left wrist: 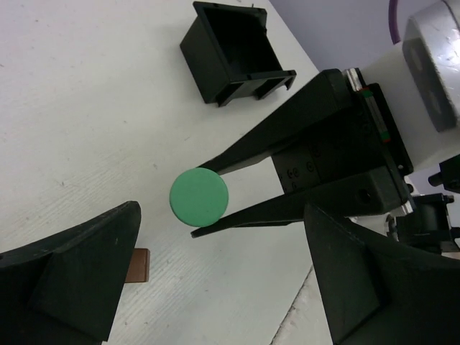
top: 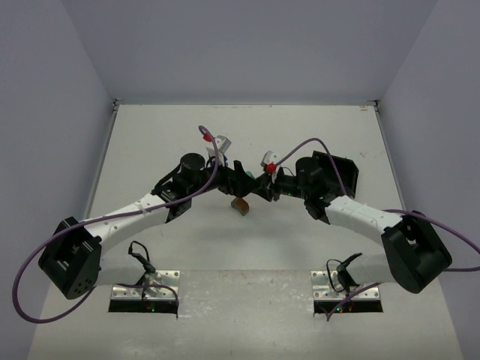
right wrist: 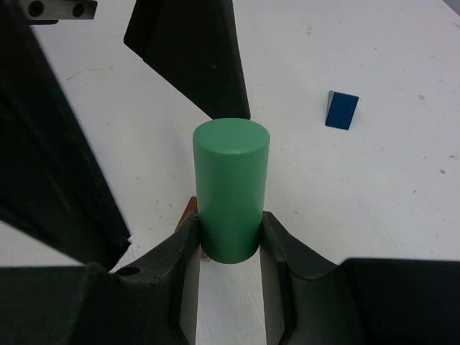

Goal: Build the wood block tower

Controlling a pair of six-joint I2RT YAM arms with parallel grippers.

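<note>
My right gripper [right wrist: 230, 231] is shut on the mint-green cylinder [right wrist: 230, 180] and holds it upright. Under its base a corner of the brown-orange block [right wrist: 189, 210] shows; I cannot tell whether they touch. In the left wrist view the cylinder's round top [left wrist: 198, 198] sits between the right gripper's thin fingers, with the brown-orange block [left wrist: 137, 264] on the table beside it. My left gripper [left wrist: 223, 244] is open wide and empty, straddling the cylinder. From above, both grippers meet over the brown-orange block [top: 240, 205]. A blue block [right wrist: 341, 110] lies apart. The olive block is out of view.
A black square tray [left wrist: 233, 47] stands on the white table beyond the cylinder; from above the tray [top: 341, 172] sits behind the right arm. The left gripper's fingers [right wrist: 190, 57] crowd closely around the right gripper.
</note>
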